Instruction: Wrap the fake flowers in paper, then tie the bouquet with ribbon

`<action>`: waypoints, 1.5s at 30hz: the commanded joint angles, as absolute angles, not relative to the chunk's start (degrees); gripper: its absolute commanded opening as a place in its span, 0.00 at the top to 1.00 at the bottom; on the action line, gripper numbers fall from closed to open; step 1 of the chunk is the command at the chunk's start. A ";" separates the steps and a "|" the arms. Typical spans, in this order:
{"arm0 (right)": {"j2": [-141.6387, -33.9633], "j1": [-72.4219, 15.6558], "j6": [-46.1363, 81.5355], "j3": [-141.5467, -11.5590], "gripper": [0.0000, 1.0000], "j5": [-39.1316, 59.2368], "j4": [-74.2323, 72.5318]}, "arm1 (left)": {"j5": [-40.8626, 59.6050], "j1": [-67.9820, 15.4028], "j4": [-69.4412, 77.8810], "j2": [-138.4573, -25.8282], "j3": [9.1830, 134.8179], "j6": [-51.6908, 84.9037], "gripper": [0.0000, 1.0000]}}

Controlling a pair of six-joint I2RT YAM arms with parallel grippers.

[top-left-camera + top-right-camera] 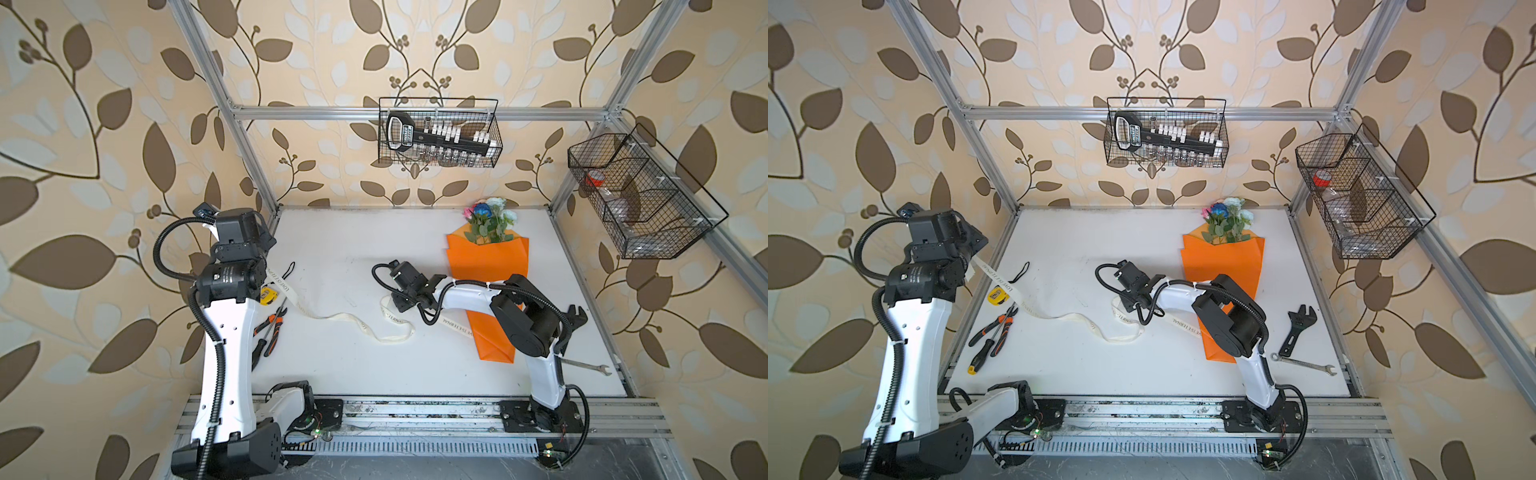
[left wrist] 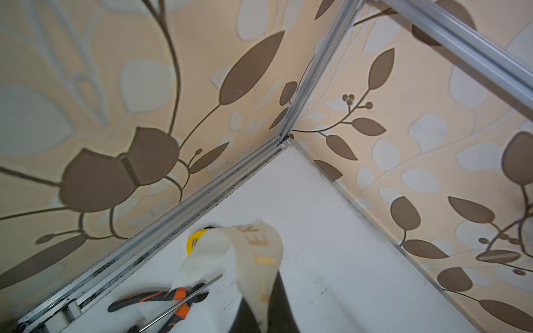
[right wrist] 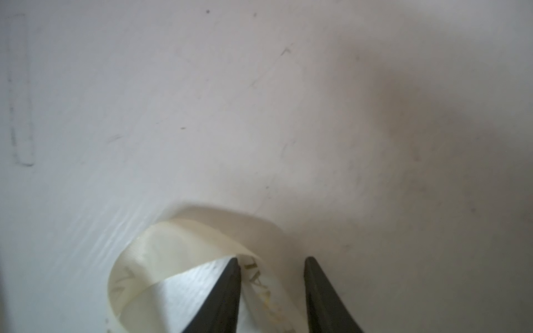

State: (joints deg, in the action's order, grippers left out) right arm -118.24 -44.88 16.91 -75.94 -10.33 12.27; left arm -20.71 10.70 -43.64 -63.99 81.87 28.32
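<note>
Ribbon [image 1: 357, 318] [image 1: 1067, 316], cream with dark lettering, trailed across the white desk [image 1: 353, 232] in loose curves, from the raised left fingers [image 1: 976, 243] at the left edge to the left side of the orange paper. The left fingers [image 2: 281, 305] were clenched on one end of it, and in the left wrist view the strip [image 2: 253, 253] curled up and over from between them. The bouquet of fake flowers [image 1: 488, 257] [image 1: 1223, 257] lay flat toward the back right of the desk, with the blooms pointing at the back wall and the paper's pointed tip toward the front, partly hidden by the right arm [image 1: 461, 297]. That arm reached to the middle of the desk, just left of the bouquet. Its right fingers [image 3: 223, 294] stood apart, low over the surface, with a strand of a ribbon loop [image 3: 173, 259] in the gap between them, not pinched. Pliers [image 1: 994, 326], a screwdriver [image 1: 984, 353] and a yellow tape measure [image 1: 995, 294] lay near the left edge. An adjustable wrench [image 1: 1296, 328] and a spanner [image 1: 1304, 362] lay at the right front.
</note>
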 commanded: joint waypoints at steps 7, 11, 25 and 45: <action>-113.35 -35.48 24.66 -64.58 0.93 -13.54 17.79 | -26.73 13.21 -43.78 -67.07 83.95 25.09 1.00; -107.76 -34.25 27.34 -60.23 1.00 -14.19 19.36 | -26.55 13.83 -40.40 -70.18 83.77 24.29 1.00; -89.02 -33.60 35.49 -48.92 1.00 -17.82 26.22 | -26.96 14.42 -34.73 -88.41 87.20 22.95 1.00; -73.84 -37.44 36.39 -47.67 0.47 -11.54 33.26 | -15.44 14.43 -40.99 -95.61 93.87 26.77 0.17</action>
